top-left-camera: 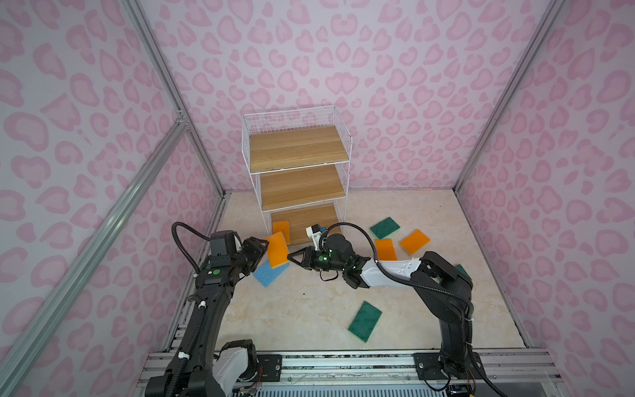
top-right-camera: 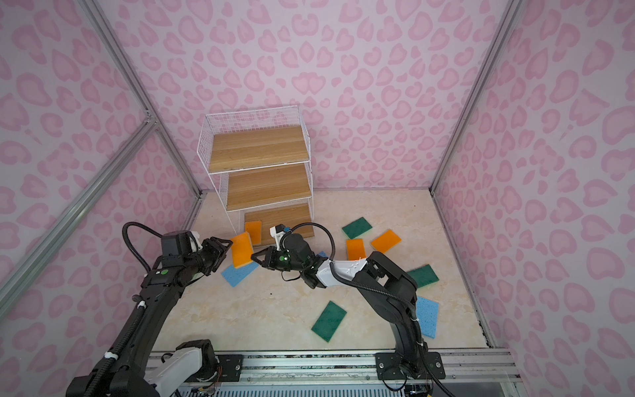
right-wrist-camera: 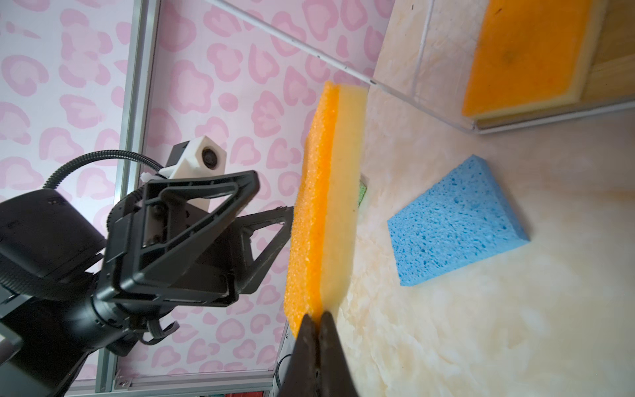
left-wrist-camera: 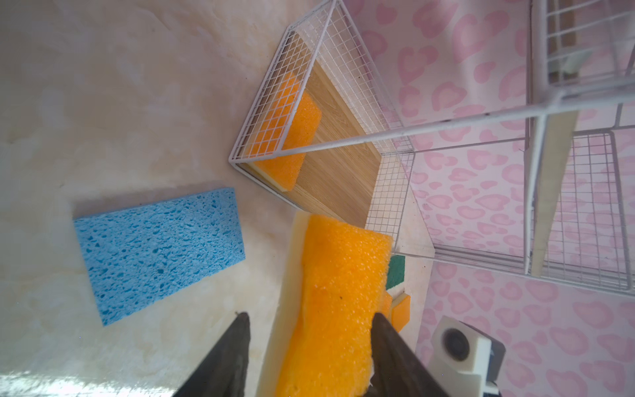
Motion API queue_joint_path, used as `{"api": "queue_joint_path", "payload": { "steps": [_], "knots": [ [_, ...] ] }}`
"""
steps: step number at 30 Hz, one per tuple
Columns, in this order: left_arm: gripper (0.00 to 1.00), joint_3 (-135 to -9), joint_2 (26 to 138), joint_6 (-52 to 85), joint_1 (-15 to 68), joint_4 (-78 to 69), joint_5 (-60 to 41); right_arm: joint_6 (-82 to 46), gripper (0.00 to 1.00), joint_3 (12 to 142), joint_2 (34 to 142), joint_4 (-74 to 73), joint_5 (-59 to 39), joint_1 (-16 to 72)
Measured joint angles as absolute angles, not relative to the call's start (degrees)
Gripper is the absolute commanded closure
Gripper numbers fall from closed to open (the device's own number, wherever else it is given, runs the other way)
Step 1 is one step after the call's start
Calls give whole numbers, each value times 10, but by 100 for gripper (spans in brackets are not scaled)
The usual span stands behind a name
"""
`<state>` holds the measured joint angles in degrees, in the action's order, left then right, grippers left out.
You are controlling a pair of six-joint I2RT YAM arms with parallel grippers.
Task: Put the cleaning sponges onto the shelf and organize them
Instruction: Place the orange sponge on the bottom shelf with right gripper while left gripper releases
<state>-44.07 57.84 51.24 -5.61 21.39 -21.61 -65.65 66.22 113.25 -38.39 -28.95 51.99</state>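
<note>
floor [top-left-camera: 309,309], blue sponge [top-left-camera: 268,275] near orange sponge [top-left-camera: 277,251]

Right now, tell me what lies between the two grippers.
An orange sponge: the right gripper pinches one edge, and the left gripper straddles the opposite side, jaws open. Both top views show it.

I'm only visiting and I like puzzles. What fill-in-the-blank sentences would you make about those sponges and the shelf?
1. The held sponge, up in the air, is coloured ___.
2. The shelved sponge, the only one seen on the shelf, lies on its ___ board.
3. The flat sponge, partly hidden behind the held one in both top views, is coloured ___.

Missing words: orange; bottom; blue.
</note>
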Motion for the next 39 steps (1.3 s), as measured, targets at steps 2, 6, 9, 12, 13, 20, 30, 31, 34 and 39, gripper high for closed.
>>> {"api": "queue_joint_path", "payload": {
  "steps": [2,6,9,12,13,20,30,31,34,39],
  "knots": [
    [25,-451,576,491,-56,229,-205,-657,100,653,1131,-383,-291,513],
    [7,-455,573,453,-56,265,-180,-658,100,636,1128,-383,-295,490],
    [2,-452,558,428,-56,283,-161,-658,100,636,1130,-383,-294,473],
    [2,-443,544,411,-56,291,-149,-648,100,651,1140,-371,-293,457],
    [2,-439,540,404,-56,295,-146,-640,100,662,1145,-361,-288,452],
    [2,-406,509,368,-42,304,-130,-604,100,741,1209,-309,-270,422],
    [2,-377,482,351,-22,302,-111,-578,100,852,1292,-225,-244,402],
    [2,-377,480,350,-22,302,-111,-576,100,866,1300,-218,-243,402],
    [2,-377,475,349,-21,302,-111,-574,100,897,1324,-211,-242,400],
    [2,-377,474,345,-20,302,-111,-573,99,935,1359,-189,-242,397]
  ]
}}
